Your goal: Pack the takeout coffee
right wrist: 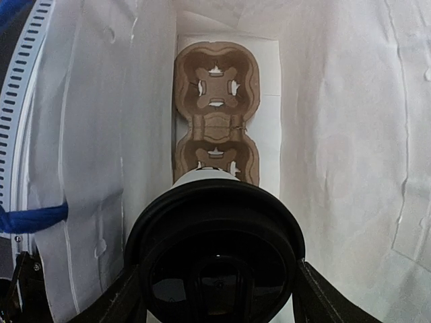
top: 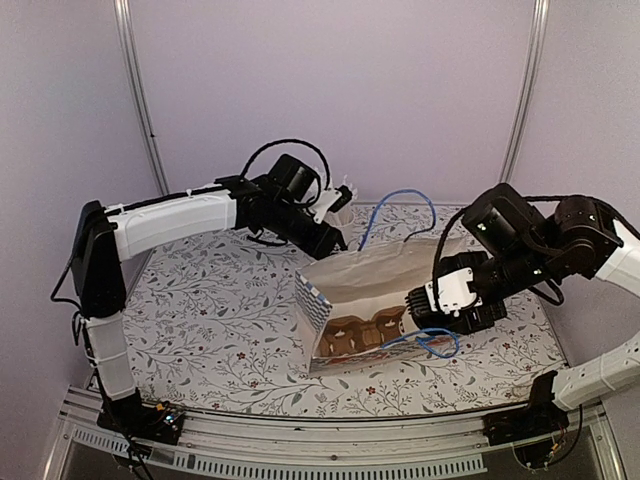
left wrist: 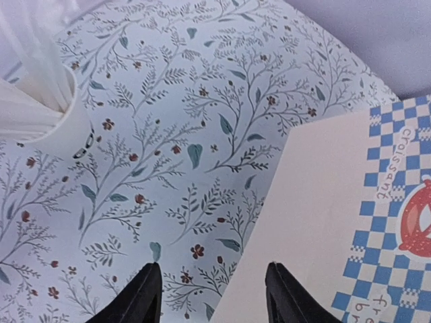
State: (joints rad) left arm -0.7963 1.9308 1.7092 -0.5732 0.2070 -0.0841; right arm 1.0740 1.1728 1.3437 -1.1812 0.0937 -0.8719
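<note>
Gripped by the right jaws at either side of its black lid, the takeout coffee point(right wrist: 217, 259) hangs inside the white paper bag point(right wrist: 337, 134) mid-table, short of the brown pulp carrier point(right wrist: 217, 101) at its bottom, while the left jaws stand open and empty over the far table point(left wrist: 168, 148) near a cup of straws point(left wrist: 40, 114).

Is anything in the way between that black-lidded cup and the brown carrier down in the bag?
Nothing visible does. The right end effector holds the takeout coffee inside the bag, and the sockets of the carrier ahead of it look empty.
</note>
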